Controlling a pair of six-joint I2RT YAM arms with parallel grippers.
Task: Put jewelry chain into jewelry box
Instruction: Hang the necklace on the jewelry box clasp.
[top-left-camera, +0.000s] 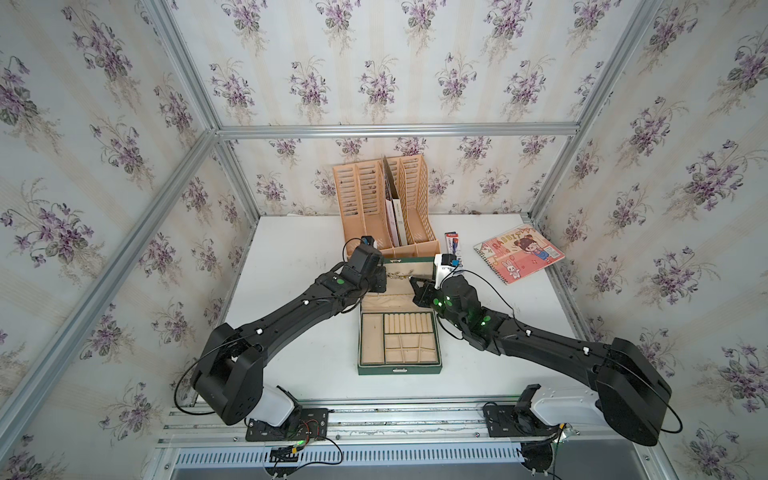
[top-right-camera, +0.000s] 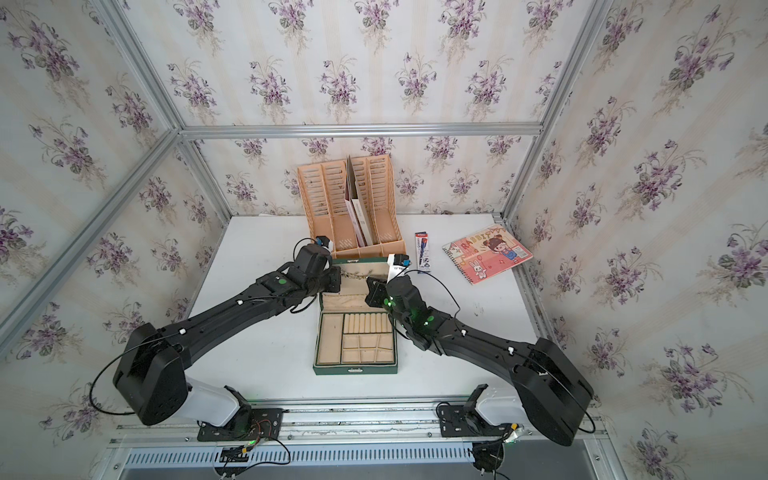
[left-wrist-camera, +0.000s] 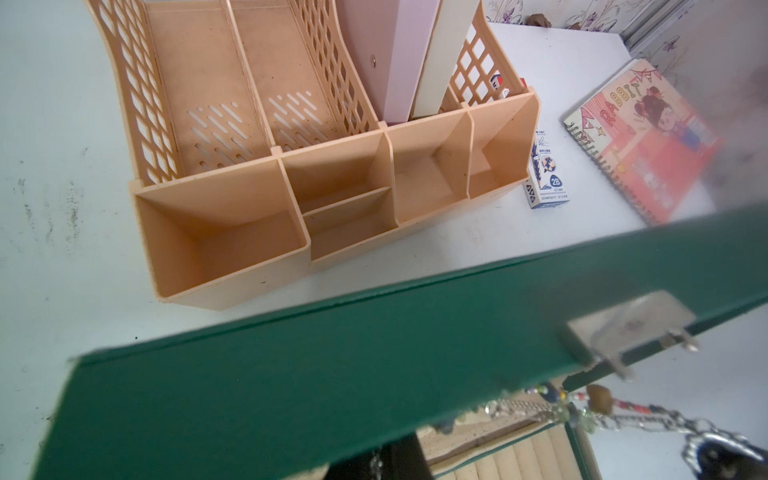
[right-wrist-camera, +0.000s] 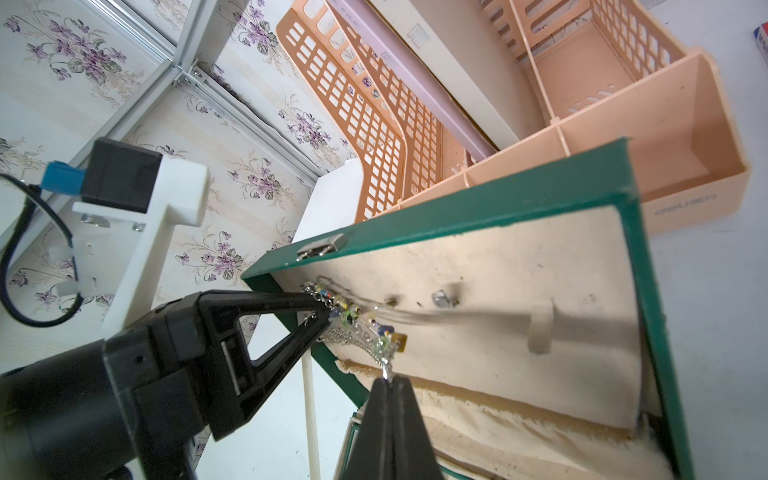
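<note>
White table (top-left-camera: 316, 365), floral wallpaper (top-left-camera: 374, 62) all round, and dead centre of the frame in both top views sits the jewelry box (top-left-camera: 399, 369): dark green, wide open, its lid (right-wrist-camera: 498, 332) standing upright on the far side. Beige compartments and the ring-roll row (top-left-camera: 409, 323) face up toward the lower middle of the frame. Now to my grippers, which meet right in front of that lid. My right gripper (right-wrist-camera: 388, 382) is pinched fully together on one end of the jewelry chain (right-wrist-camera: 361, 328), and my wrist view shows the silvery links running straight into my fingertips. My left gripper (right-wrist-camera: 323, 305) is closed tight as well, with the chain's other end bunched at its tip. So the chain hangs in the air between my two grippers, just in front of the lid's beige lining and higher than the compartments, with little coloured beads and charms dangling off it. The lid's metal clasp (right-wrist-camera: 322, 246) sits on the green rim just beyond my left gripper. Behind the box, in the upper middle of both top views, stands the orange-tan file holder (top-left-camera: 365, 199) with a couple of folders in it, close to the lid. Right of it lie a small pencil box (top-left-camera: 452, 245) and a pink spiral notebook (top-left-camera: 519, 257), the notebook well apart from my right gripper.
</note>
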